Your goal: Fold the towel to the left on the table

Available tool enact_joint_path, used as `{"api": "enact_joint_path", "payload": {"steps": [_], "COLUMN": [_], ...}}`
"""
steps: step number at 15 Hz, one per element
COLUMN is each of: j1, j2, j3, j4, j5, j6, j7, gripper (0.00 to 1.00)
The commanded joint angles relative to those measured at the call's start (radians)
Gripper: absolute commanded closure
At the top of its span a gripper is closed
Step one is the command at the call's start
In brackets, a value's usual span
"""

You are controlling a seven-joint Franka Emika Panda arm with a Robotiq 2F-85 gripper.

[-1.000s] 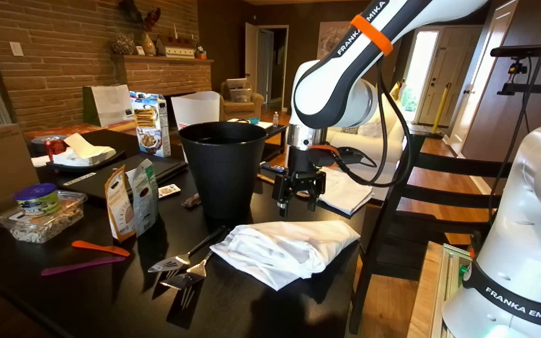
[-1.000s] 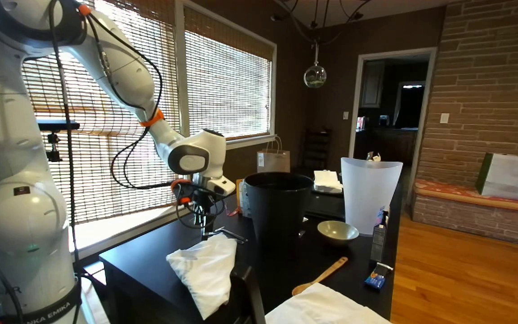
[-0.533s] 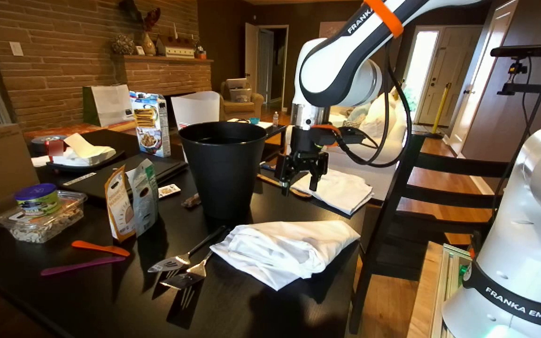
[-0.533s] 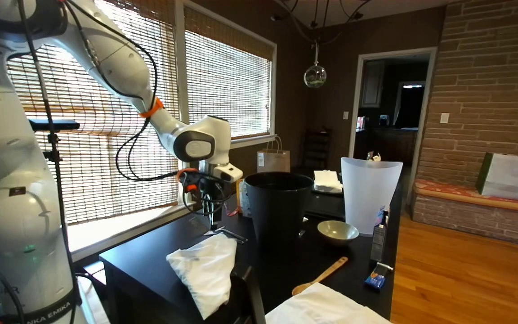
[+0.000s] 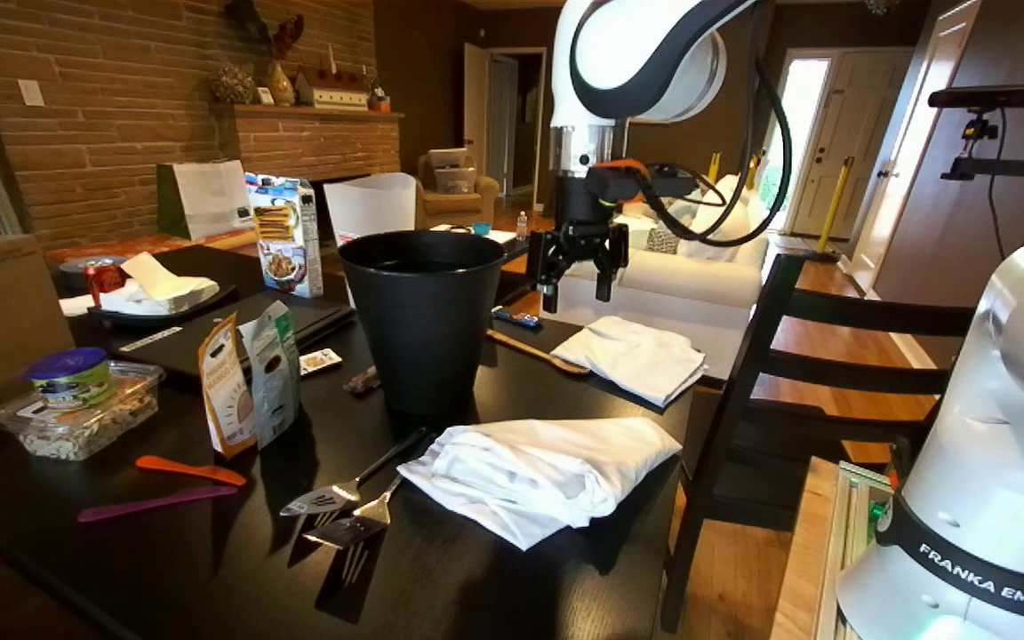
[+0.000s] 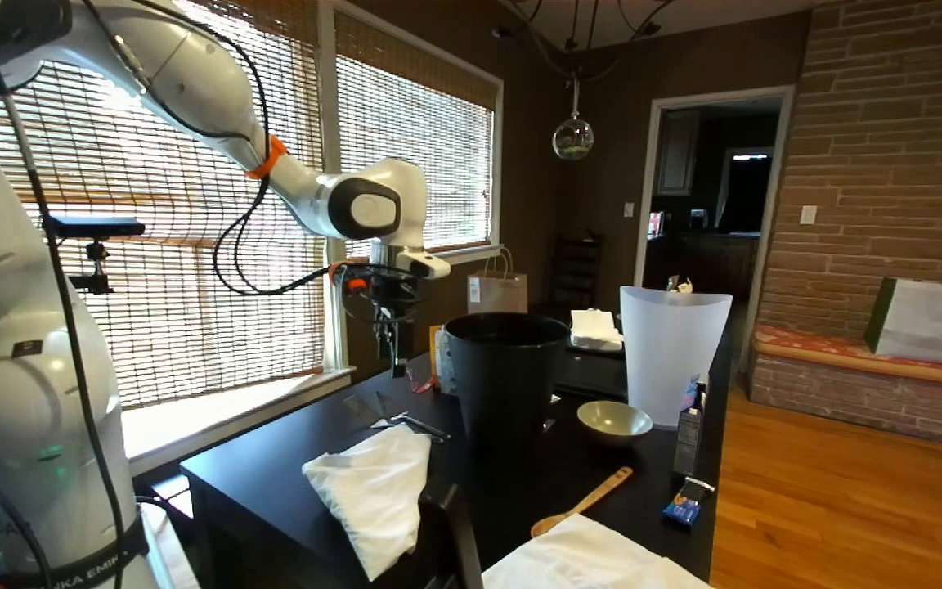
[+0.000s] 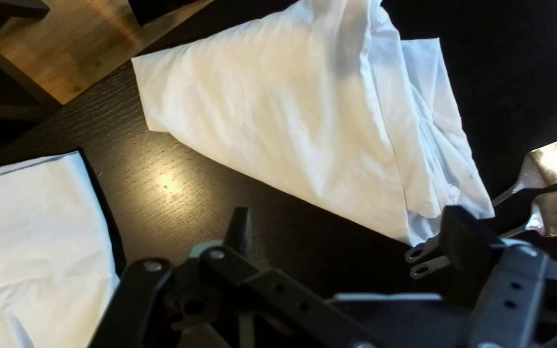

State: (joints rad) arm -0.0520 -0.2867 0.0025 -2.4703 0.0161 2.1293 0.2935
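The towel (image 5: 539, 471) is a white wrinkled cloth lying on the dark table (image 5: 441, 587), with layers folded over one another. In an exterior view it lies near the table's end (image 6: 381, 491). In the wrist view the towel (image 7: 278, 116) shows whole except at the top edge, with loose layers bunched at its right side. My gripper (image 5: 577, 293) is open and empty, well above the table and apart from the towel. The gripper also shows in an exterior view (image 6: 396, 364) and in the wrist view (image 7: 350, 220), its fingers spread wide.
A tall black bin (image 5: 423, 329) stands beside the towel. Metal spatulas (image 5: 356, 529) lie at the towel's edge. A second folded white cloth (image 5: 636, 360) and a wooden spoon (image 5: 539, 352) lie behind. Snack pouches (image 5: 272, 382) stand near the bin. A dark chair (image 5: 761, 364) stands at the table's side.
My gripper has risen well above the table from lower over the towel's far side. It stays open. The towel has not moved.
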Motion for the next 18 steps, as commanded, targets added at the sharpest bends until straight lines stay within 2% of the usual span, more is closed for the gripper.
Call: {"api": "enact_joint_path", "payload": {"steps": [1,5,10,12,18], "j1": [-0.014,-0.020,-0.028,-0.020,-0.021], "j2": [-0.040,-0.058,-0.066,-0.051,-0.053], "j3": [0.016,0.020,0.021,0.011,0.011], "j4": [0.052,0.104,0.146,0.137,0.146], "j5": [-0.045,-0.073,-0.093,-0.067,-0.069], "j6": [-0.120,-0.228,-0.297,-0.264,-0.269], "j7": [0.038,0.076,0.110,0.087,0.094], "gripper": [0.00,0.00,0.00,0.00,0.00]}}
